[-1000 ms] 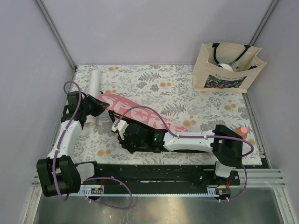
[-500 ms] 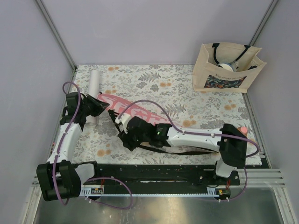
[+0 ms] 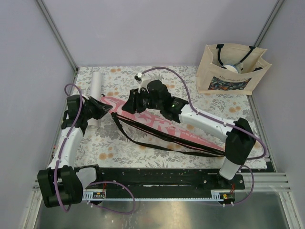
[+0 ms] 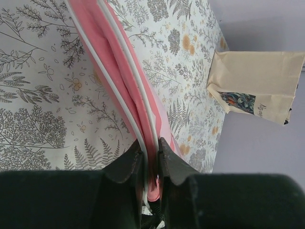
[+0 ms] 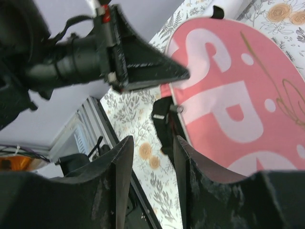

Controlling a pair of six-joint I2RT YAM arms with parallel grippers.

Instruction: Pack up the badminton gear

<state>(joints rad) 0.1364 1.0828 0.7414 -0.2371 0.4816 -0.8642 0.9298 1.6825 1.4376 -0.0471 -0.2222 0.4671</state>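
The long pink racket cover [image 3: 164, 125] lettered "SPORT" lies slantwise across the mat, its black strap [image 3: 157, 143] looping loose along its near side. My left gripper [image 3: 98, 109] is shut on the cover's left end; in the left wrist view the jaws [image 4: 151, 153] pinch its pink, white-piped edge [image 4: 125, 81]. My right gripper [image 3: 130, 106] hovers open over the cover's left part, holding nothing. Its fingers [image 5: 119, 167] frame the strap buckle [image 5: 164, 119] and the lettering [image 5: 228, 95]. A white tube [image 3: 96, 86] lies behind the left gripper. No rackets show.
A beige tote bag [image 3: 231, 69] with black straps stands at the back right corner, also in the left wrist view [image 4: 257, 81]. The floral mat [image 3: 181, 83] covers the table. The right arm [image 3: 209, 124] stretches diagonally over the cover.
My right gripper opened and swung from the near side of the cover up and back over it. The strap now lies loose along the cover's near side. The left arm held still.
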